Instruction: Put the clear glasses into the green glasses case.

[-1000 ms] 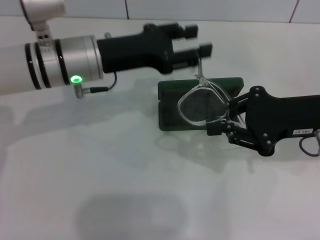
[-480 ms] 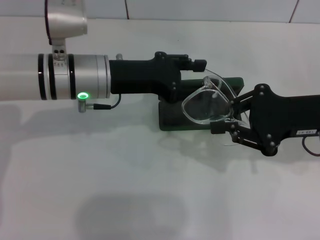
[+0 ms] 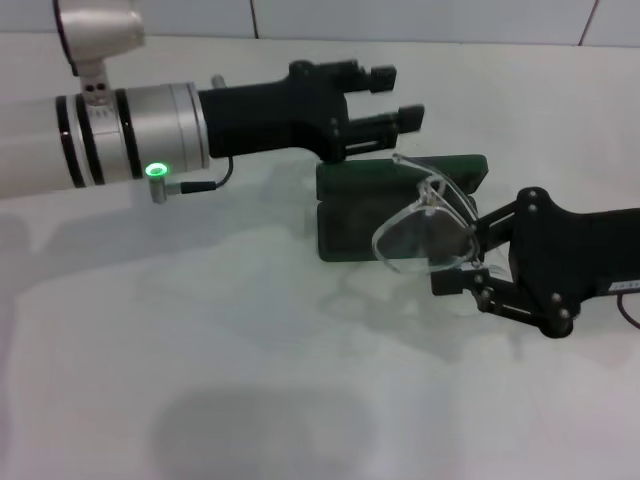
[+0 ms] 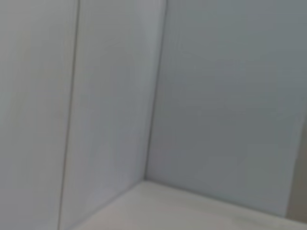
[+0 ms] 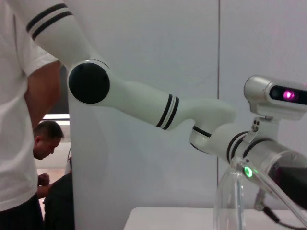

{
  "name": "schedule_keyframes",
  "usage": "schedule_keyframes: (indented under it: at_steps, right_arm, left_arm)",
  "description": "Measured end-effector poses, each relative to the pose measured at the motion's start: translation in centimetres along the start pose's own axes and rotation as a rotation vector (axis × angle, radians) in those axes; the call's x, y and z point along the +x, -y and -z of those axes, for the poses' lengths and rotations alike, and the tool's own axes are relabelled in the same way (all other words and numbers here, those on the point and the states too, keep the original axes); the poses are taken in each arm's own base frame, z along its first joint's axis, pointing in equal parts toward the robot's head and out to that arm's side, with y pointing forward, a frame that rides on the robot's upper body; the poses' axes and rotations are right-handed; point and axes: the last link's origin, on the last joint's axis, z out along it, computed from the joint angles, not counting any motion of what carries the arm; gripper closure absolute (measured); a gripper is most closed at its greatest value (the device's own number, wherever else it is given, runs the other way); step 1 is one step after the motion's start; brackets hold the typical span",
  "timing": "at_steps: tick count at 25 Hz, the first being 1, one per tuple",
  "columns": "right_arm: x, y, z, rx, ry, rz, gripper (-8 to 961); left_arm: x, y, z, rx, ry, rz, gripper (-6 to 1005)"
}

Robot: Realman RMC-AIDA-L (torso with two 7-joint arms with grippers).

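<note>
The clear glasses point(image 3: 425, 232), colourless transparent plastic wraparounds, hang above the open dark green hinged glasses case point(image 3: 352, 205) on the white table point(image 3: 200, 350), gripped by the right pincer point(image 3: 462, 255), not yet lowered in, while the left pincer point(image 3: 395, 95) hovers open behind the case.

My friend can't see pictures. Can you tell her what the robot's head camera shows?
The right gripper holds clear, colourless plastic wraparound glasses over an open dark green hinged glasses case lying on a white table. The left gripper, fingers apart and holding nothing, reaches in beyond the case's far edge.
</note>
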Motion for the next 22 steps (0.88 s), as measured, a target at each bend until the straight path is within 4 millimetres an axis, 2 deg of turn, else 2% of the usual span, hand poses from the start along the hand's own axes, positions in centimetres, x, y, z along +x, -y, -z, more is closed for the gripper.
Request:
schedule_keyframes:
  at_steps: [10,22]
  right_arm:
    - [0.4,-0.1,0.1,-0.004,-0.011,-0.022,828]
    - [0.7,-0.3,0.8,0.007,-0.026,-0.001,828]
  left_arm:
    - [0.6,-2.3,-3.1,-0.176,0.056,-0.091,381]
    - [0.8,-3.1,-3.5,-0.246,0.09,-0.067,381]
